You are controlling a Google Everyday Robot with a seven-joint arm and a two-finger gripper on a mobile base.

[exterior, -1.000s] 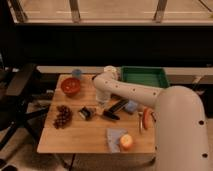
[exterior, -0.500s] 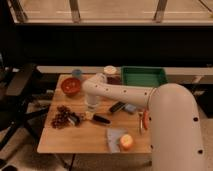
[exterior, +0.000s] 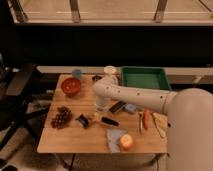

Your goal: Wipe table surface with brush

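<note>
The brush [exterior: 102, 120] is held in my gripper just over the light-brown table surface [exterior: 65, 140], near the middle. Its glossy black handle points right and its dark blocky head [exterior: 82, 120] points left, beside the grapes. My gripper [exterior: 101, 107] hangs at the end of the white arm, just above and behind the brush's middle. The arm reaches in from the lower right. Where the gripper touches the brush is hidden.
A red bowl [exterior: 71, 86], a blue cup [exterior: 76, 73] and a white cup [exterior: 110, 71] stand at the back. Also on the table are grapes [exterior: 61, 117], a green tray [exterior: 144, 77], a short black bar [exterior: 117, 106], an orange fruit on a blue cloth [exterior: 126, 142] and a carrot [exterior: 146, 119]. A chair [exterior: 20, 85] stands at left.
The gripper swung left toward the grapes half a second ago and has come back right. The brush shifted left and back right with it.
</note>
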